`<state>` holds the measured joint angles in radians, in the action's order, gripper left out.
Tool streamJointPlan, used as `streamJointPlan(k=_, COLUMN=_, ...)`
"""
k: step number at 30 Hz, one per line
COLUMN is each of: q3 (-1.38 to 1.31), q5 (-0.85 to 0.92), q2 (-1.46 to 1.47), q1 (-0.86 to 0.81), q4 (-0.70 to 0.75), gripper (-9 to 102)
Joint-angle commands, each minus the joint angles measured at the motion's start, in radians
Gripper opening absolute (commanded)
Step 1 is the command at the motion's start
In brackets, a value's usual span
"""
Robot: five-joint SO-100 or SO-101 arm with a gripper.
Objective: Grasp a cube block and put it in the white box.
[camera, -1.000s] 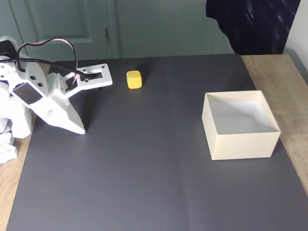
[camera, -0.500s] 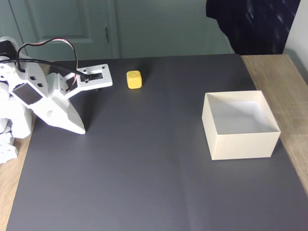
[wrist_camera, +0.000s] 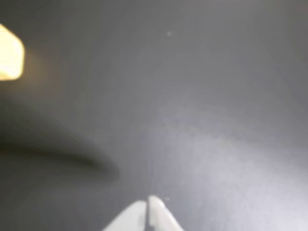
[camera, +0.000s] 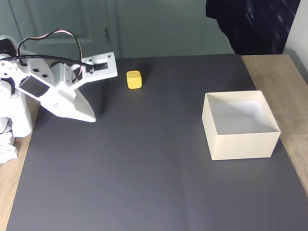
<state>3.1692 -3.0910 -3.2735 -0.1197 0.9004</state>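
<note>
The gripper (camera: 92, 118) is hanging over the left part of the dark mat (camera: 144, 159) with its jaws clenched together on nothing — in the wrist view the two white fingertips (wrist_camera: 153, 209) are meeting at the bottom edge. The cube block (camera: 134, 79) is sitting upright on the mat near its far edge, well apart from the gripper and off to the left edge of the wrist view (wrist_camera: 9, 52). The white box (camera: 239, 126) is standing open on the mat's right side. Likely hazards: a descent with the jaws unopened would be knocking the cube away, and — since the cube is lying off-centre to the gripper — an uncorrected approach would be closing on bare mat
</note>
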Motion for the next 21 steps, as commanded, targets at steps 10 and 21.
streamJointPlan(k=10, q3=-0.342, q5=0.064, q2=0.538, q1=0.212, q4=-0.347, gripper=0)
streamJointPlan(k=21, q3=-0.588, q5=0.081, q2=0.927, q1=0.255, q4=-0.552, gripper=0)
